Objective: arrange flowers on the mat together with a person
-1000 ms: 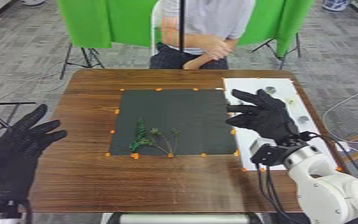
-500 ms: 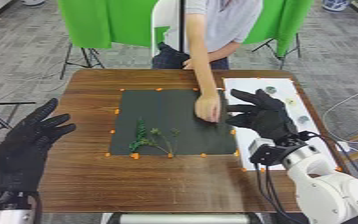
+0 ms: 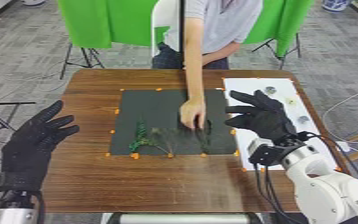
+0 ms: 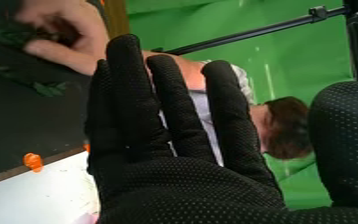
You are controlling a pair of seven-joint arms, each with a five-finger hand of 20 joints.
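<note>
Head view: nearest, at lower left of the frame, the left hand [image 3: 24, 155] is open and empty over the side of the brown desk [image 3: 158, 185], its fingers spread and pointing up the frame. The right hand [image 3: 266, 120], right of centre, is also open and empty, with fingers loosely extended over the white sheet [image 3: 246, 82] and the edge of the dark mat [image 3: 158, 110].

On the lower part of the mat lie 3 stems. The leafy green stem [image 3: 140, 140] is furthest left in the frame, and the thin branching stem [image 3: 168, 145] is just beside it; these 2 lie between the robot's hands, well apart from each. The dark green stem [image 3: 204, 140] is nearer the right hand, below and left of it, yet apart from it.

A little farther up the frame, the person's hand [image 3: 192, 112] reaches down over the mat, fingertips at the upper end of that dark stem; whether they pinch it, I cannot tell. At the top of the frame the person, in a pale grey shirt [image 3: 233, 25], sits before a green curtain [image 3: 95, 30].

In the right wrist view, the right hand [image 4: 193, 185] has straight fingers, and beyond it the person's fingers are bent beside green leaves [image 4: 49, 89].
</note>
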